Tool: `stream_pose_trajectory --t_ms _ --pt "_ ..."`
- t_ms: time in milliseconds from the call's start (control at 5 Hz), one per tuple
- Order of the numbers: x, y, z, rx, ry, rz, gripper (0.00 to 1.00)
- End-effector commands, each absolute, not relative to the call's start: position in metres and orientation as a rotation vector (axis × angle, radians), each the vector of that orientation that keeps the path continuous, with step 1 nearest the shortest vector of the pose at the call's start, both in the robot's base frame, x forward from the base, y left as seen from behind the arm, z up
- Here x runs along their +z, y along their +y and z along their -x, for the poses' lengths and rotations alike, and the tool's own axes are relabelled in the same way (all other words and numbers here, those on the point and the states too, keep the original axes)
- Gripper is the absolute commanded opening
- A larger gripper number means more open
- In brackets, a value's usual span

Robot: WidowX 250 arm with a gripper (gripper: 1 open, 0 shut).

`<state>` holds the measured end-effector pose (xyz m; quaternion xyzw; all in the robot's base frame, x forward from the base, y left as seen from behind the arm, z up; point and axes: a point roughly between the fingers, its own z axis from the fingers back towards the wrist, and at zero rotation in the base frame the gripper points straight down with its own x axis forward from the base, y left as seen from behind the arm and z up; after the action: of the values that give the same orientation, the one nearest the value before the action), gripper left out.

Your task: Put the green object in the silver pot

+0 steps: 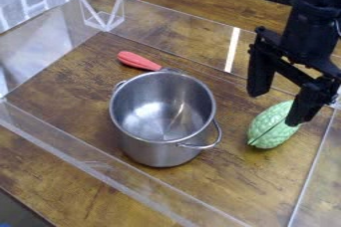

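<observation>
the tool [289, 94] hangs fingers-down with its jaws spread wide and nothing between them, just above the green object [276, 124], which lies on the wooden tabletop [80, 82] under its right finger. the silver pot [163, 117] stands left of both. farther back lies a small red object [139, 61].

The ridged, light green oval toy vegetable [276, 124] shows pale bumpy skin. The shiny silver stainless-steel pot [163, 117] mirrors grey streaks. The small flat red object [139, 61] is plain. The black gripper [284, 93] is matte. The dark brown wood-grain desk [80, 97] is streaked.
</observation>
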<state>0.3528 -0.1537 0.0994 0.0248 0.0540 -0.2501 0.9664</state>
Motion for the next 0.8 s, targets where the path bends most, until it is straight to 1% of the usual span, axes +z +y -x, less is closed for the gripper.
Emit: stream_pose_trajectory --t_ms 0,200,400,600 --pt "0.107 -0.135 -0.376 -0.557 0.056 -0.040 1.00" --pt "0.090 -0.142 -0.379 -0.523 0.090 -0.037 1.00" --pt "0.079 -0.157 -0.381 -0.509 0.102 -0.036 1.00" --pt "0.080 -0.153 -0.388 -0.521 0.118 -0.042 1.00"
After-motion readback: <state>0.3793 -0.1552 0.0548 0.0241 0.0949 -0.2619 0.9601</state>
